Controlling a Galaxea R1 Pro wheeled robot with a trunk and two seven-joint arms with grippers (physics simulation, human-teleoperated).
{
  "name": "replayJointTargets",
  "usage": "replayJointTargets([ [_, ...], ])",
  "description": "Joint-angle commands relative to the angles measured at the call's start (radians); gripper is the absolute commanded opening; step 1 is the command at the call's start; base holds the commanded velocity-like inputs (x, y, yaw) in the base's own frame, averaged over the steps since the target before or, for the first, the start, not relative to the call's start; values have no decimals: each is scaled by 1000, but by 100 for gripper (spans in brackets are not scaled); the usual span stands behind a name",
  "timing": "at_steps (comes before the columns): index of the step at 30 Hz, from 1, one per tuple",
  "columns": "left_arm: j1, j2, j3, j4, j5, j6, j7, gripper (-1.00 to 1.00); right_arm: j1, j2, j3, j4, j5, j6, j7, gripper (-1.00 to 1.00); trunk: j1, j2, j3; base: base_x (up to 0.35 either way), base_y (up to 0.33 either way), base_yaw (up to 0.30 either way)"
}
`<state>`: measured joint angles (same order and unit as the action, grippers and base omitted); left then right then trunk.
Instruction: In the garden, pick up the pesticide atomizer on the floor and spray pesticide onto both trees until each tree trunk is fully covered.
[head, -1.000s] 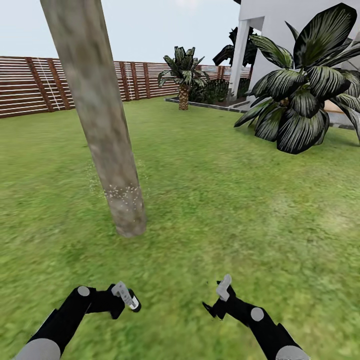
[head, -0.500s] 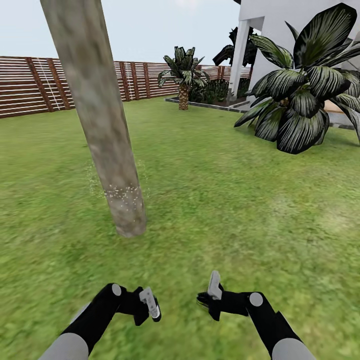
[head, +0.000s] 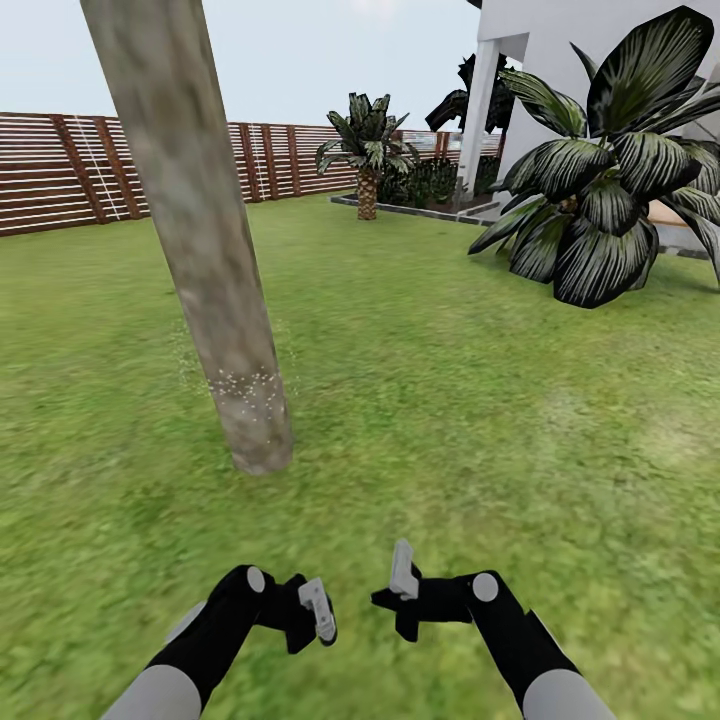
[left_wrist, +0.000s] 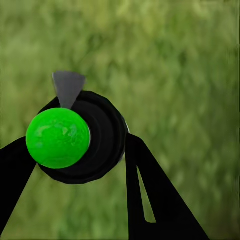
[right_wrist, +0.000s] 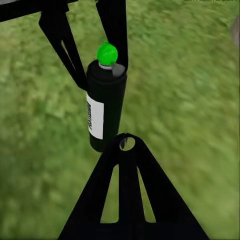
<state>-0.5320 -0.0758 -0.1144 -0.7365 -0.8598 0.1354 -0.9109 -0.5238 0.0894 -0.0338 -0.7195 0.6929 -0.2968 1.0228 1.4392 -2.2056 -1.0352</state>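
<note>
Pesticide atomizer (right_wrist: 104, 102) sat gripped in left gripper (head: 308, 612); right gripper (head: 398, 590) closed just beside; trunk (head: 200, 240) upper left, ahead

Both arms reach forward low, wrists turned inward — the left pincer (head: 318, 612) clamped around the atomizer (right_wrist: 105, 102), the right pincer (head: 398, 592) facing it, empty.

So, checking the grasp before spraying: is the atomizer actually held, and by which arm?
Held by the left gripper: its jaws sit on either side of the black atomizer, lifted clear of the grass.
</note>
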Motion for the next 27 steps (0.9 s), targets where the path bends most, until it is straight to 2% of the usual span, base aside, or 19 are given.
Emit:
replayJointTargets([
  [1, 0, -2, -1, -2, -1, 10, -5, -100, -1, 1, -2, -4, 7, -2, 3, -100, 0, 0, -1, 0, 0, 0],
  [6, -7, -13, -2, -3, -2, 10, -26, -100, -1, 1, 0, -7, 7, 1, 3, -100, 0, 0, -1, 0, 0, 0],
  [9, -13, -22, -55, -3, -36, 13, -47, -100, -1, 1, 0, -8, 7, 1, 3, -100, 0, 0, -1, 0, 0, 0],
  [12, -14, -32, -75, -3, -44, 13, -50, -100, -1, 1, 0, -8, 7, 1, 3, -100, 0, 0, -1, 0, 0, 0],
  [18, -14, -51, -80, -3, -46, 14, -48, -100, -1, 1, 0, -8, 7, 1, 2, -100, 0, 0, -1, 0, 0, 0],
  [19, -14, -61, -80, -3, -48, 15, -42, -100, -1, 1, 0, -8, 7, 1, 2, -100, 0, 0, -1, 0, 0, 0],
  [27, -14, -78, -81, -4, -48, 45, -23, -100, -1, 3, 1, -8, 5, 1, 2, -100, 0, 0, -1, 0, 0, 0],
])
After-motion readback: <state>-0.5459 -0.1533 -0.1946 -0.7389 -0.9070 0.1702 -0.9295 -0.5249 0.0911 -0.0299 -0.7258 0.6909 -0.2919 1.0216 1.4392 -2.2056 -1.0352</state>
